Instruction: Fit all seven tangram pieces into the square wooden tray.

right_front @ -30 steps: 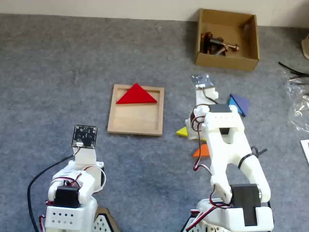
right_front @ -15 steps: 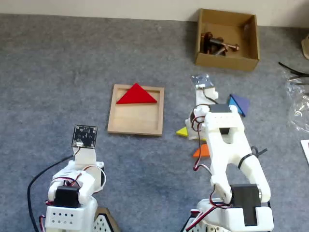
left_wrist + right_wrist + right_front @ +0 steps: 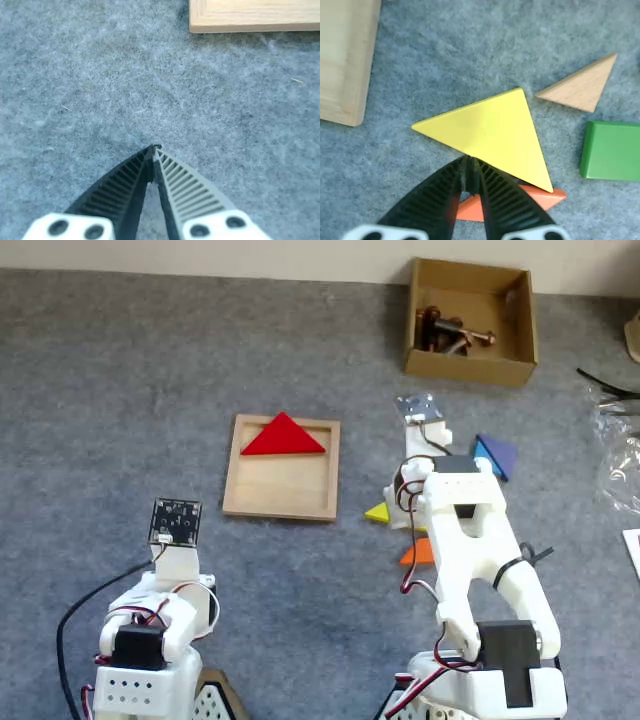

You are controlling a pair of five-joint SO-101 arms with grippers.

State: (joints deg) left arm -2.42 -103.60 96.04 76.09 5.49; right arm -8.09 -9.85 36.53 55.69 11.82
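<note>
The square wooden tray (image 3: 282,480) lies mid-table with a red triangle (image 3: 283,436) in its far half. My right arm stands over the loose pieces to the tray's right. In the right wrist view, my right gripper (image 3: 469,161) is shut, its tips at the near edge of a yellow triangle (image 3: 492,131) that partly overlaps an orange piece (image 3: 540,197). Beside them lie a plain wood triangle (image 3: 577,87) and a green piece (image 3: 612,150). Blue and purple pieces (image 3: 495,455) lie farther right. My left gripper (image 3: 152,148) is shut over bare carpet, short of the tray's corner (image 3: 250,20).
A cardboard box (image 3: 470,320) holding metal and wood parts stands at the back right. Cables and clear plastic (image 3: 620,440) lie at the right edge. Grey carpet covers the table, with open room left of the tray.
</note>
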